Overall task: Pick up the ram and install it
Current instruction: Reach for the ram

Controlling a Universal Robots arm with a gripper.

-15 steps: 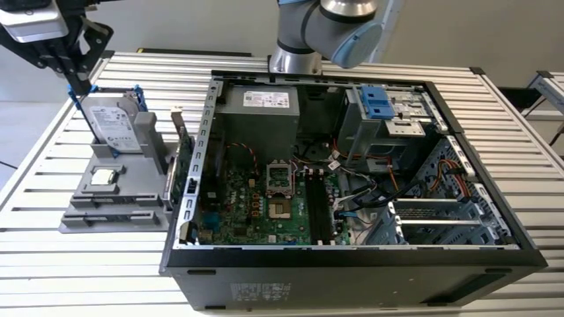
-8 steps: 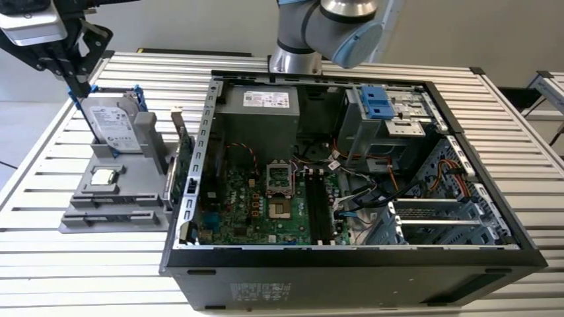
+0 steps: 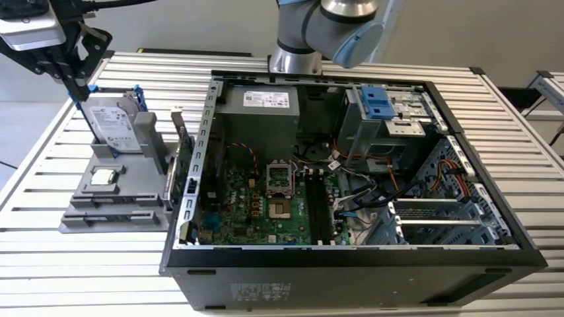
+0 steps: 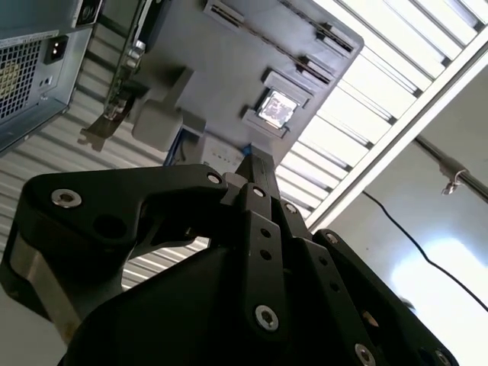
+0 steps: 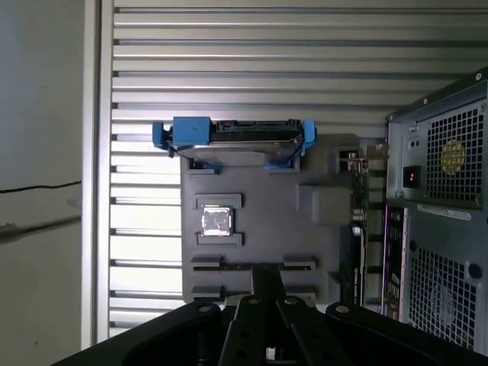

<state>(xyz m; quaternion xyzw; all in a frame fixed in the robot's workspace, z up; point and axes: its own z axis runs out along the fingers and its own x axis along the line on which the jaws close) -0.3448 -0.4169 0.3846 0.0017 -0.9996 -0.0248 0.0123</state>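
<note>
Dark ram [image 3: 184, 158] stands on edge in grey holder's [image 3: 78, 224] long front slots; long axis perpendicular to case wall; jaws pressed together, empty, above holder's corner by hard drive [image 3: 115, 122]; ram well apart, toward exterior view's bottom.

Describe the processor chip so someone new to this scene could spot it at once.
On the slatted metal table, at the exterior view's left of the open computer case, sits a gray holder. The processor chip lies flat in a recess near its left edge, nearer the camera than the hard drive. It is small, square and silvery, whereas the drive is large, blue-framed and stands upright.
</note>
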